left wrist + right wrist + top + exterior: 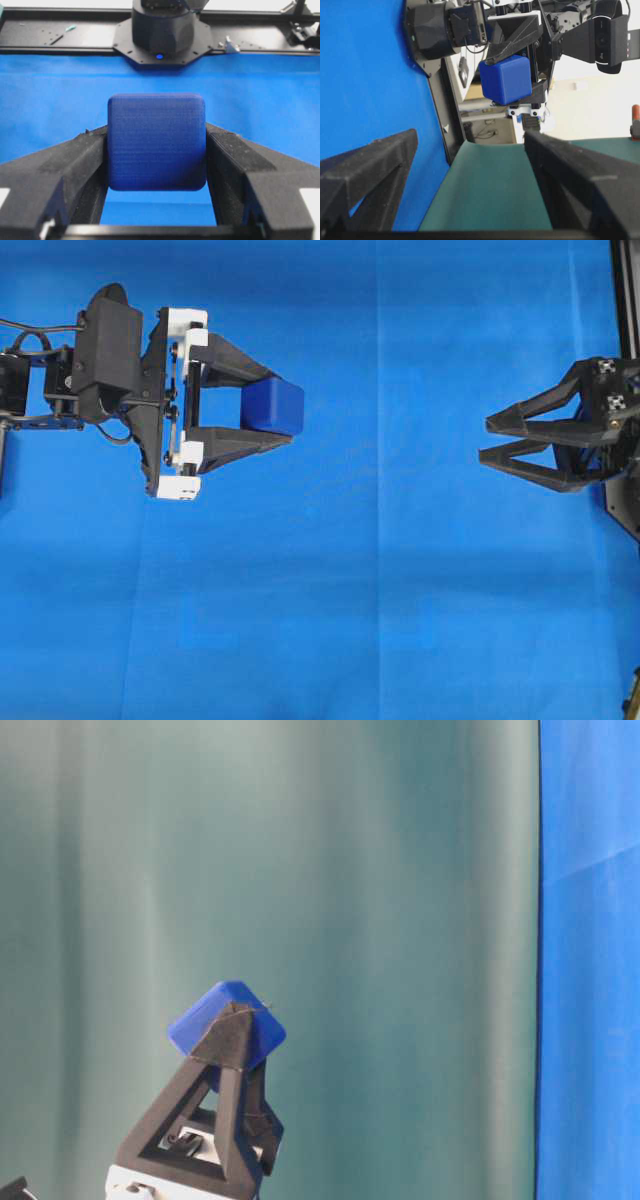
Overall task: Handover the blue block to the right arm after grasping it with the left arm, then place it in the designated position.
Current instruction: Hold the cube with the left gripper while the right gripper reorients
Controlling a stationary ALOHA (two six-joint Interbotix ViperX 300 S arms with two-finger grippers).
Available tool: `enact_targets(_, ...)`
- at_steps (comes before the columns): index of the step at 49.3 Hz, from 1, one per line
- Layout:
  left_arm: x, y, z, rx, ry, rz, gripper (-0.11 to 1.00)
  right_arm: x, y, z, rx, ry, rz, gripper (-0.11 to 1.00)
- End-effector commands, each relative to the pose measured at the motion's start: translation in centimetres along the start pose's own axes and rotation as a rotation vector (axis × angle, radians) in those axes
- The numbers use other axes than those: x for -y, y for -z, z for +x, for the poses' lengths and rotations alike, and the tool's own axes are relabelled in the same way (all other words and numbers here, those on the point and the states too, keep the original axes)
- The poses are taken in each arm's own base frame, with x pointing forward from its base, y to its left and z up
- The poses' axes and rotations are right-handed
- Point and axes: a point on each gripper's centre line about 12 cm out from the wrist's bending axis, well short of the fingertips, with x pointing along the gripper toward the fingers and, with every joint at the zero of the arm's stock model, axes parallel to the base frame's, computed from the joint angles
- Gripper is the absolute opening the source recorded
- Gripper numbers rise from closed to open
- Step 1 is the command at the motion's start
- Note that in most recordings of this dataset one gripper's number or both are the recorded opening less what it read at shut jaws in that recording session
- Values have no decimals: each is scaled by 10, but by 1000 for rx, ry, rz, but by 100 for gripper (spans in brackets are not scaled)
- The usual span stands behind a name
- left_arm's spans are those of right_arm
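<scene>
The blue block [272,405] is a small dark-blue cube, held off the blue cloth between the two black fingers of my left gripper [287,407], which is shut on its sides. In the left wrist view the blue block [156,147] fills the gap between the fingers [75,165]. From table level the blue block [225,1018] sits tilted at the top of the fingers [228,1105]. My right gripper [487,439] stands open and empty at the far right, pointing left toward the block, well apart from it. In the right wrist view my right gripper [470,134] faces the blue block [506,79].
The blue cloth [380,620] covers the table. A black frame rail [625,290] runs along the right edge. A green backdrop [300,870] hangs behind the scene. The right arm's base [160,25] stands opposite the left gripper.
</scene>
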Motion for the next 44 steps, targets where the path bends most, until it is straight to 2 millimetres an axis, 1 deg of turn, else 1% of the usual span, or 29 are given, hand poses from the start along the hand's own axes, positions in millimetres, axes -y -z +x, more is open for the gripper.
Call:
enact_targets(1, 0, -12, -3, 41, 1, -3, 49, 10, -4, 2, 15, 25, -4, 96)
enact_targets(34, 0, -12, -3, 41, 1, -3, 49, 12, -5, 1, 17, 29, -3, 96)
enact_targets(44, 0, -12, -3, 40, 1, -3, 49, 15, -6, 5, 15, 29, -3, 96)
